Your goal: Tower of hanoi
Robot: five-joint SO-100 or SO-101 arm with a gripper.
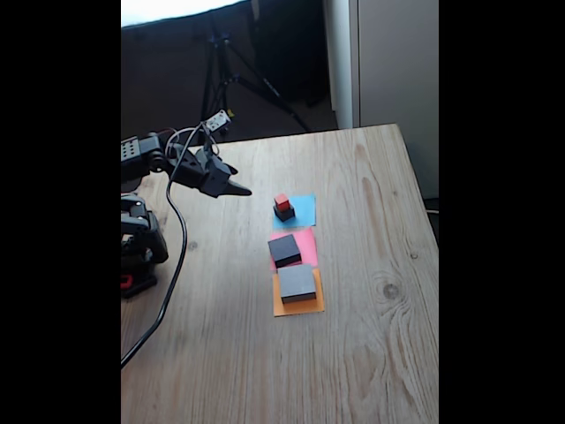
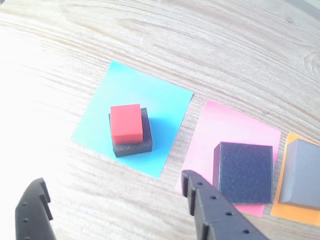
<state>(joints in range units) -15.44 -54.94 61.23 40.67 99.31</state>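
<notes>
A tiny red cube (image 1: 282, 201) (image 2: 126, 123) sits on the smallest black block (image 1: 284, 212) (image 2: 132, 144), which rests on the blue paper square (image 1: 302, 210) (image 2: 130, 95). On the pink paper (image 2: 225, 125) lies a medium black block (image 1: 285, 250) (image 2: 245, 171). The largest dark grey block (image 1: 297, 283) (image 2: 302, 174) rests on the orange paper (image 1: 298, 306). My gripper (image 1: 237, 187) (image 2: 112, 192) hovers above the table left of the blue square in the fixed view, open and empty, its two fingers (image 2: 200, 195) apart in the wrist view.
The arm's base (image 1: 139, 238) and a black cable (image 1: 168, 291) occupy the table's left side in the fixed view. A tripod (image 1: 231, 62) stands behind the table. Bare wood (image 1: 380, 265) lies to the right and front of the papers.
</notes>
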